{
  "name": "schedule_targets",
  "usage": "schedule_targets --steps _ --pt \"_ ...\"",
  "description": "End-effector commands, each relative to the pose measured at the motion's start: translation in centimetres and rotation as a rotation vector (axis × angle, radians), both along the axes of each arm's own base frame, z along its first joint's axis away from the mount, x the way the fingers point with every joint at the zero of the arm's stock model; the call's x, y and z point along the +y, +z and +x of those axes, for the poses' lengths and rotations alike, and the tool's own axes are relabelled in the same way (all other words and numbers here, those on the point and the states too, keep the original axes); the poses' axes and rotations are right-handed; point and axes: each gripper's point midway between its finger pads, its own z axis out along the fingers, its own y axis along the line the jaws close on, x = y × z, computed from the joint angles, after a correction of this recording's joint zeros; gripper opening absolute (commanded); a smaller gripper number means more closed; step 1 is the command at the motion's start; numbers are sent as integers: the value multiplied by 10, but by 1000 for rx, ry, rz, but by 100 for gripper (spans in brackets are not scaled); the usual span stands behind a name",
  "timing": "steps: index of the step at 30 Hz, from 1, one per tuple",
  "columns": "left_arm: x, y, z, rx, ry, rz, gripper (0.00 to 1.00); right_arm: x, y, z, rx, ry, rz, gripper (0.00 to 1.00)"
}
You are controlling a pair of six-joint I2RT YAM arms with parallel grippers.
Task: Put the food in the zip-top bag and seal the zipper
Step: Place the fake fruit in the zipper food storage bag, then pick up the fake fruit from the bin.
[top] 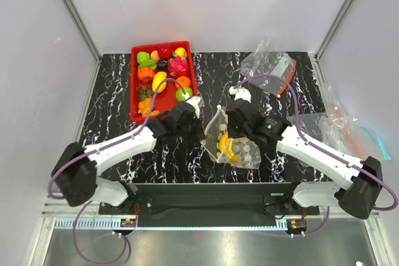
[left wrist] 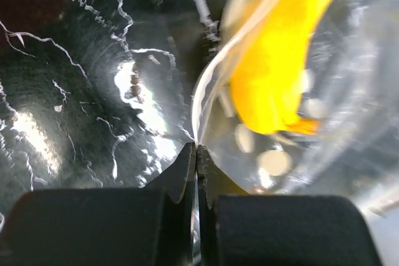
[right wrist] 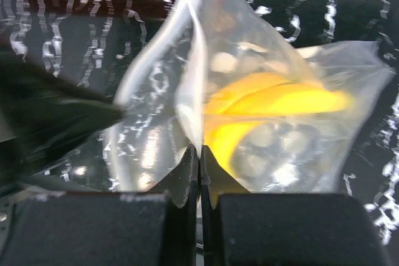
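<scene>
The dotted clear zip-top bag (top: 232,141) lies mid-table with the yellow banana bunch (top: 225,146) inside it. My left gripper (top: 202,128) is shut on the bag's whitish mouth edge at its left side (left wrist: 197,147); the banana (left wrist: 274,73) shows through the plastic to the right. My right gripper (top: 229,124) is shut on the opposite mouth edge (right wrist: 199,149), with the banana (right wrist: 274,107) and white dots behind it. The zipper strip (right wrist: 190,60) runs up from my right fingertips. A green apple (top: 143,57), an orange (top: 183,81) and a yellow oval fruit (top: 159,81) lie in the red tray (top: 135,101).
The red tray also holds a pink dragon fruit (top: 179,65), a dark red apple (top: 164,50) and other toy fruits. A clear bag with an orange-red zipper (top: 274,66) lies back right. More clear bags (top: 340,126) lie at the right edge.
</scene>
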Motion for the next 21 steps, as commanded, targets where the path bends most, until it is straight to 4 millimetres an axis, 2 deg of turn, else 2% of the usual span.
schedule_targets --steps 1,3,5,8,12,13,17,18,19,21 --pt "-19 74 -7 -106 -71 -142 0 -19 10 8 -38 -84 -47 0" --pt "-26 99 -17 -148 -98 -176 0 -24 6 9 -22 -100 -63 0" --pt "-29 112 -24 -158 -117 -203 0 -27 6 10 -27 -120 -70 0" --pt "-36 115 -30 -148 -153 -234 3 -37 13 10 -36 -141 -80 0" --pt "-35 113 -30 -139 -160 -207 5 -52 37 8 -74 -166 -97 0" --pt "-35 115 -29 -144 -161 -208 5 -55 51 9 -98 -175 -85 0" --pt "-32 134 -25 -192 -150 -217 10 -67 87 6 -166 -189 -62 0" --pt "-30 134 -23 -202 -144 -203 13 -69 94 5 -178 -188 -51 0" --pt "-29 136 -21 -210 -141 -198 25 -70 102 5 -193 -191 -39 0" --pt "-24 135 -15 -215 -121 -173 49 -71 105 6 -200 -188 -46 0"
